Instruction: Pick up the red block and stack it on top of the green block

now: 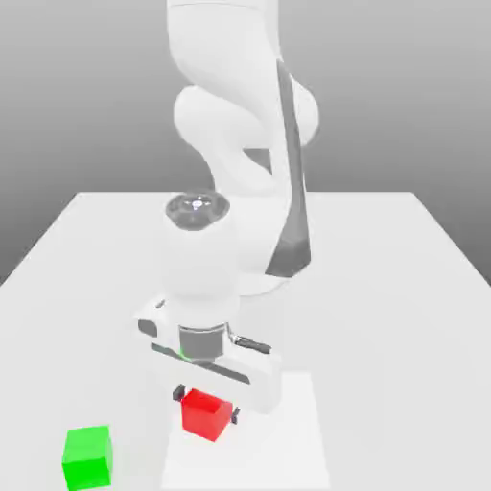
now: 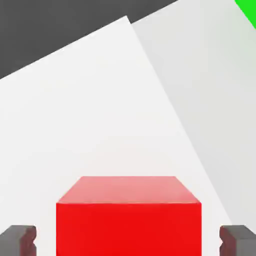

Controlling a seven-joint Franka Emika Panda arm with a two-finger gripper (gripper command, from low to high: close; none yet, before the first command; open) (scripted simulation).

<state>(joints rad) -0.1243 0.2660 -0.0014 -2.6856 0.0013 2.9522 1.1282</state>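
Red block [image 1: 206,414] [image 2: 128,227] sat between the parted fingertips of the end effector [image 1: 207,405] [image 2: 128,241], which was wide, a gap showing on both sides of the block; below the end effector lay a white square [image 1: 290,453] [image 2: 90,120] on the counter [image 1: 384,336] [image 2: 200,90], and the green block [image 1: 88,457] [image 2: 249,10] stood apart from it, toward the exterior view's left

The red block [image 1: 205,415] looks smooth and matt, the arm's white shell [image 1: 199,264] faintly glossy.
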